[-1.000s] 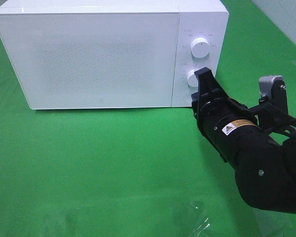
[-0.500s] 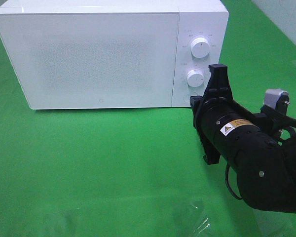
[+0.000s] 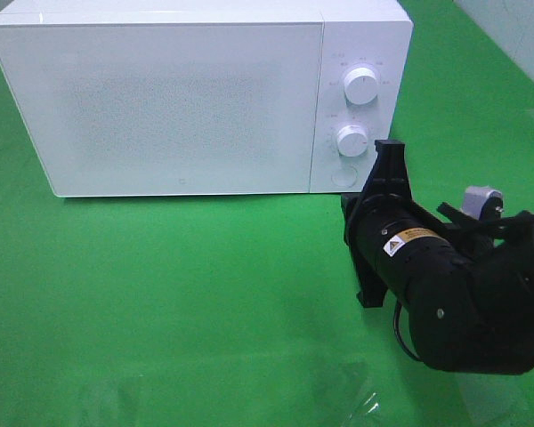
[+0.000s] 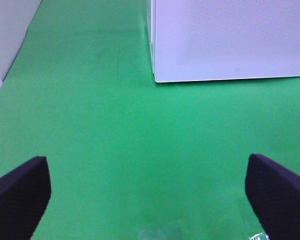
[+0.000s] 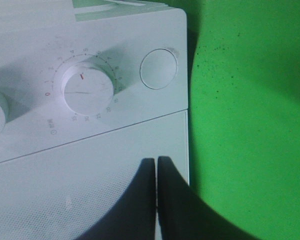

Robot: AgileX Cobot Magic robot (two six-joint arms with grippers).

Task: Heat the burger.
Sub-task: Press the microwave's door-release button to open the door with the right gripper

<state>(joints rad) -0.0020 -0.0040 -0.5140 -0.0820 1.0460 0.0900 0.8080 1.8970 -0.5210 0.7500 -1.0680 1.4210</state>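
Lower right of high view: right gripper (image 5: 156, 165) near microwave (image 3: 187, 98) lower dial (image 3: 352, 140), jaws pressed together, empty. Left gripper (image 4: 149, 192) jaws spread wide above green tabletop (image 4: 115, 125).

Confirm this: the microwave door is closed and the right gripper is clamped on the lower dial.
Wrong about the grip. The microwave door is closed, but the right gripper is shut on nothing, clear of the lower dial; the right wrist view shows it.
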